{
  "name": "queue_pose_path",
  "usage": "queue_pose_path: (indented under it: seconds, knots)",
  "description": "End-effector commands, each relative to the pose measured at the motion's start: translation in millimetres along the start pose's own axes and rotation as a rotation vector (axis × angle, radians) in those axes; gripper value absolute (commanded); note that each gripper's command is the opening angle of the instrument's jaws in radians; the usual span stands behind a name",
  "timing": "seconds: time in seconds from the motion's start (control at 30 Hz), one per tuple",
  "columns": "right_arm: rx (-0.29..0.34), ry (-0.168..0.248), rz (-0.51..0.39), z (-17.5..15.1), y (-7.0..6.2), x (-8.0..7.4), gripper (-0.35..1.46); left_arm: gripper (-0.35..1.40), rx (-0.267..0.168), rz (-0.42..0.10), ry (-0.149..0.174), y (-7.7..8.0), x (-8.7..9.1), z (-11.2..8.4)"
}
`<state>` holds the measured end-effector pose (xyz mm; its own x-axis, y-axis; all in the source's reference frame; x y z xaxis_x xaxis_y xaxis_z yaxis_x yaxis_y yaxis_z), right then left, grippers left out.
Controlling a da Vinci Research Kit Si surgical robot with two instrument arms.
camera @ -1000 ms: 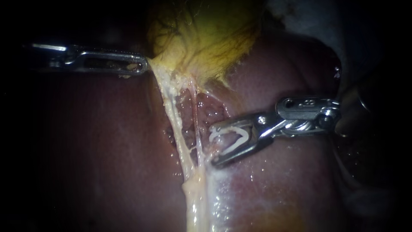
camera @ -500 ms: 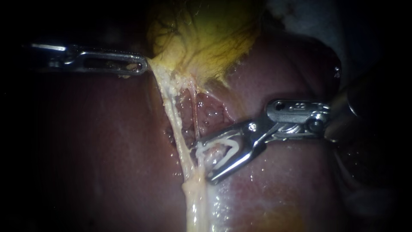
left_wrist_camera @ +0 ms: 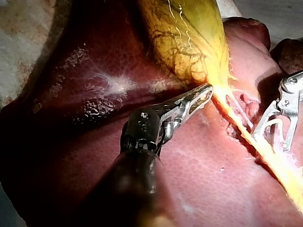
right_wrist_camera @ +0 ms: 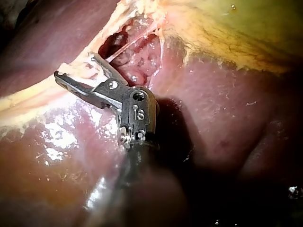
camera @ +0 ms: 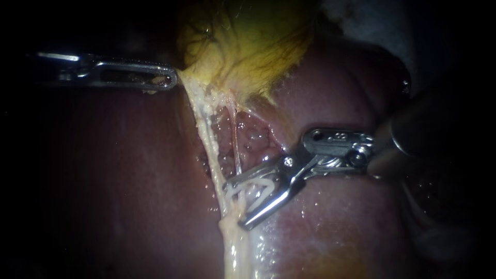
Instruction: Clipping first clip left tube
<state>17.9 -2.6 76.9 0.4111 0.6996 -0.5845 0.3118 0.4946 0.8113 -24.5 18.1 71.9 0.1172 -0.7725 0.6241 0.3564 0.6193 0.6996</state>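
Now at the left tube (camera: pixel 211 147), clip (camera: pixel 261 188) grasped in right instrument's (camera: pixel 235 205) end effector.
Gripping gallbladder (camera: pixel 248 46) edge with left instrument's (camera: pixel 173 80) clenched end effector.

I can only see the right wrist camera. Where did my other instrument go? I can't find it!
Observer: The endoscope shows it. The left instrument is off to the side, with its jaws shut on the lower edge of the gallbladder.
Operator: Oh! And is there really a clip in my jaws? I only see them from behind.
Observer: Yes. The endoscope shows a white V-shaped clip held between the jaws of the right instrument. The jaws stand wide apart, and the clip's arms are not pressed together.
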Motion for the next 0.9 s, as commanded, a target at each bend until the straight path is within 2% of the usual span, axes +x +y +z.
queue_pose_path:
  seconds: [0.03,0.37,0.67,0.9]
  knots:
    - [-0.001,0.000,0.004,-0.2,0.3,-0.1,0.54,-0.35,0.000,0.000,0.000,0.0,0.0,0.0]
    - [0.006,0.017,0.011,-1.6,3.2,-0.5,0.54,-0.35,-0.001,0.000,0.000,0.0,0.0,0.1]
    - [0.004,0.020,0.016,-1.3,4.4,-1.5,0.54,-0.35,-0.001,0.000,0.000,-0.1,0.0,0.2]
    - [0.006,0.038,0.015,-0.4,5.2,-1.2,0.54,-0.35,-0.002,0.000,0.000,-0.1,-0.1,0.3]
